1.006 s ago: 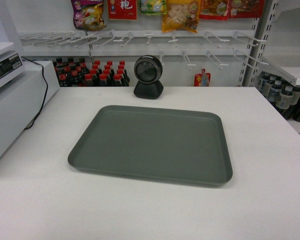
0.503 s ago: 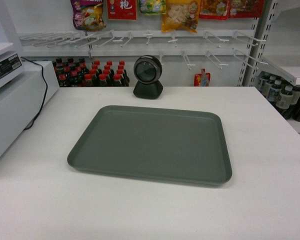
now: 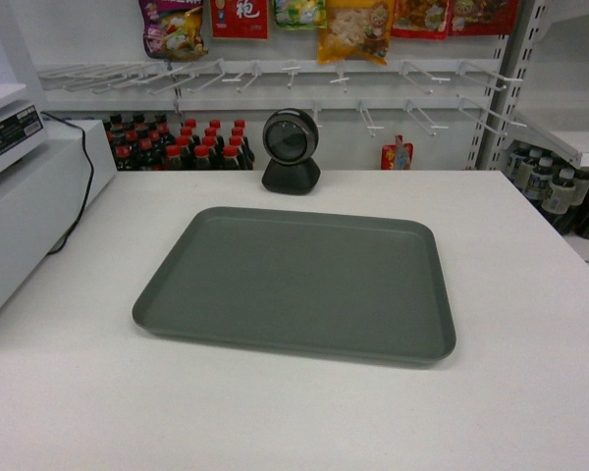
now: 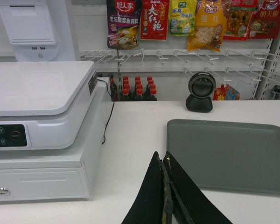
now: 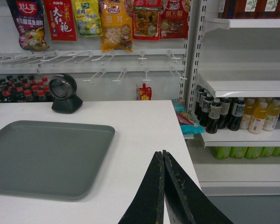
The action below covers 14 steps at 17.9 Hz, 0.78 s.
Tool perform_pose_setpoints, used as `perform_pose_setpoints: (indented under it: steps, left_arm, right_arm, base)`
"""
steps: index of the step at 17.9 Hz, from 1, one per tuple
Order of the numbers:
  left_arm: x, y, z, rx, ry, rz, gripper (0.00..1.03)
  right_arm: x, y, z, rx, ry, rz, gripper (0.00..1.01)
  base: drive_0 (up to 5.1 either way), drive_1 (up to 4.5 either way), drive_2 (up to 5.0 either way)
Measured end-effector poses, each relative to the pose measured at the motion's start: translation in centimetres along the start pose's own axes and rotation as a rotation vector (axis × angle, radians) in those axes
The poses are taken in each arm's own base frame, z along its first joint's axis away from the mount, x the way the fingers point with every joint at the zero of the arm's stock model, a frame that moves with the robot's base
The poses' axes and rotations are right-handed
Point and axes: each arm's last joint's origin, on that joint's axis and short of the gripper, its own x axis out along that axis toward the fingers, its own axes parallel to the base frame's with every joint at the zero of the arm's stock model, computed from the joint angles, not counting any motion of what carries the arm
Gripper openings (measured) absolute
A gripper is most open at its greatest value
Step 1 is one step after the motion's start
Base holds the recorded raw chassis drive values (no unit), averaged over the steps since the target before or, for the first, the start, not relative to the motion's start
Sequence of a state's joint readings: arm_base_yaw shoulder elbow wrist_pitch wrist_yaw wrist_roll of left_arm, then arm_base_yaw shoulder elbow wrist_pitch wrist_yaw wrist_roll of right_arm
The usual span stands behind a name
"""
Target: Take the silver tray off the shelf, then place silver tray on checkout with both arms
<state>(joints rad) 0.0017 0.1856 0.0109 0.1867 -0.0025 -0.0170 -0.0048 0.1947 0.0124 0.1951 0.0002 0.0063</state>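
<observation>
Risk looks small from here: both grippers hang clear of the tray (image 3: 296,283), the left gripper (image 4: 165,161) near its left rim and the right gripper (image 5: 163,158) off its right rim, each with fingers pressed together and holding nothing. Only a careless swing could nudge the tray across the checkout (image 3: 510,392) toward the scanner (image 3: 292,150) behind it. The tray lies flat mid-table, shelf (image 5: 245,86) far right.

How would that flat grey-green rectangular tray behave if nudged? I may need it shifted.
The grey-green rectangular tray lies flat on the smooth white table top, so it would probably slide rather than tip. It looks stiff, holding one even plane. Its low rim gives little to grip, so lifting likely needs both sides.
</observation>
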Motion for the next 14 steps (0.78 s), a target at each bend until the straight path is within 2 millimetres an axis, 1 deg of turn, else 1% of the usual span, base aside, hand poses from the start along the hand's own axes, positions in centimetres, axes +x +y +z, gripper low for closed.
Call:
perform_pose_setpoints:
  steps: [1, 3, 4, 5, 6, 8, 11, 14]
  left_arm:
    - [-0.1, 0.0, 0.0, 0.000, 0.000, 0.000, 0.01]
    - [-0.9, 0.0, -0.7, 0.000, 0.057, -0.004, 0.01]
    - [-1.0, 0.0, -0.6, 0.000, 0.045, -0.001, 0.01]
    - [-1.1, 0.0, -0.4, 0.000, 0.024, 0.001, 0.01]
    - [-1.1, 0.0, -0.1, 0.000, -0.005, -0.003, 0.01]
    - [-1.2, 0.0, -0.2, 0.000, 0.006, 0.000, 0.01]
    - [-1.1, 0.0, -0.4, 0.000, 0.021, 0.000, 0.01]
    - [-1.1, 0.0, -0.3, 0.000, 0.011, -0.002, 0.01]
  right_arm:
    - [-0.1, 0.0, 0.0, 0.000, -0.001, 0.000, 0.02]
    - [-0.5, 0.0, -0.3, 0.000, 0.026, -0.001, 0.02]
    - [-0.8, 0.0, -0.7, 0.000, 0.056, 0.002, 0.02]
    - [-1.0, 0.0, -0.7, 0.000, 0.051, 0.000, 0.02]
    - [-1.2, 0.0, -0.4, 0.000, 0.014, 0.001, 0.02]
    - [-1.3, 0.0, 0.0, 0.000, -0.014, 0.004, 0.02]
    - [-1.2, 0.0, -0.4, 0.000, 0.016, 0.002, 0.02]
    - [-1.2, 0.0, -0.3, 0.000, 0.008, 0.001, 0.02]
  base:
    - [0.0, 0.00, 0.0]
    - [0.0, 0.00, 0.0]
    - [0.0, 0.00, 0.0]
    - [0.0, 0.00, 0.0]
    - [0.0, 0.00, 0.0]
    - [0.0, 0.00, 0.0]
    - [0.0, 0.00, 0.0]
    - [0.0, 0.00, 0.0]
